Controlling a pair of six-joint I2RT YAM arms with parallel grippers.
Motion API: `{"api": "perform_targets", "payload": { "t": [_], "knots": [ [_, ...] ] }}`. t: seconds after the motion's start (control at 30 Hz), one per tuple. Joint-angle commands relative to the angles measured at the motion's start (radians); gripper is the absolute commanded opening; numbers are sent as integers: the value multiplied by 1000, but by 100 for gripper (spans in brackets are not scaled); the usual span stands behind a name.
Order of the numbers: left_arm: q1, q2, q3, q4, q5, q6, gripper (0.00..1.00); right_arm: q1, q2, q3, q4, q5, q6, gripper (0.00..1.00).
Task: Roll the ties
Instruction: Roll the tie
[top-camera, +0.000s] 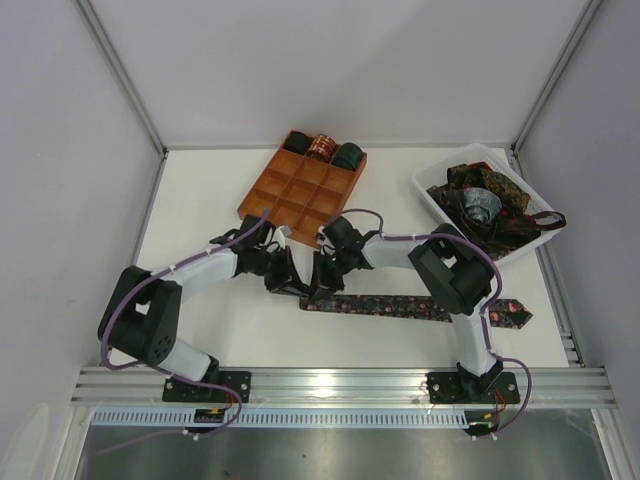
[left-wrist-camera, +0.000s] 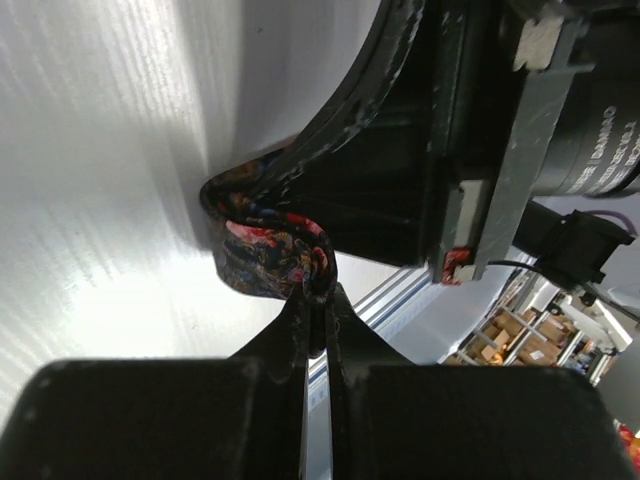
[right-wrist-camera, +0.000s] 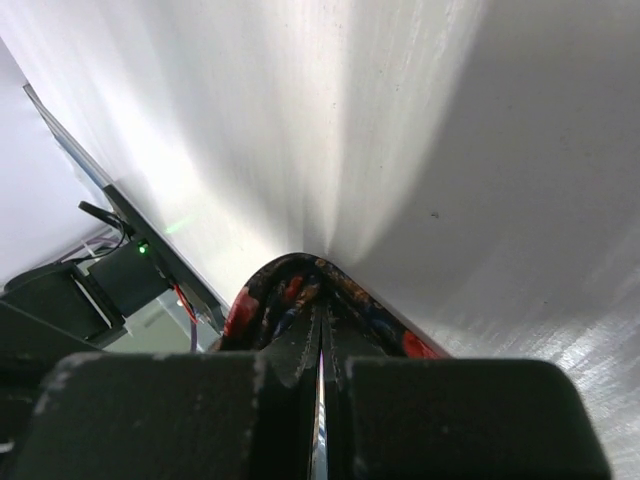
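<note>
A dark floral tie (top-camera: 400, 306) lies flat across the table near the front. Its left end is lifted between both grippers. My left gripper (top-camera: 283, 279) is shut on a fold of this tie (left-wrist-camera: 262, 248), pinched at the fingertips (left-wrist-camera: 300, 315). My right gripper (top-camera: 322, 277) is shut, and the tie's end (right-wrist-camera: 262, 298) curls over its fingertips (right-wrist-camera: 303, 330) like the start of a coil. The two grippers sit close together, facing each other. Three rolled ties (top-camera: 321, 148) sit in the tray's far row.
The orange-brown gridded tray (top-camera: 293, 196) lies just beyond the grippers. A white bin (top-camera: 432, 196) at the right holds a heap of loose ties (top-camera: 490, 205). The right arm's body (left-wrist-camera: 560, 110) looms close in the left wrist view.
</note>
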Motion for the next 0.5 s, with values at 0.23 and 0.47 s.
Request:
{"api": "perform_targets", "payload": {
  "t": [0.23,0.47],
  "knots": [
    [-101,120,125,8,-53,-95,0,-6,-26,12,11,-14,36,0],
    [-124,157,101,-14,-125,-78,0,-32,-78,24,-70,41,-7,0]
  ]
}}
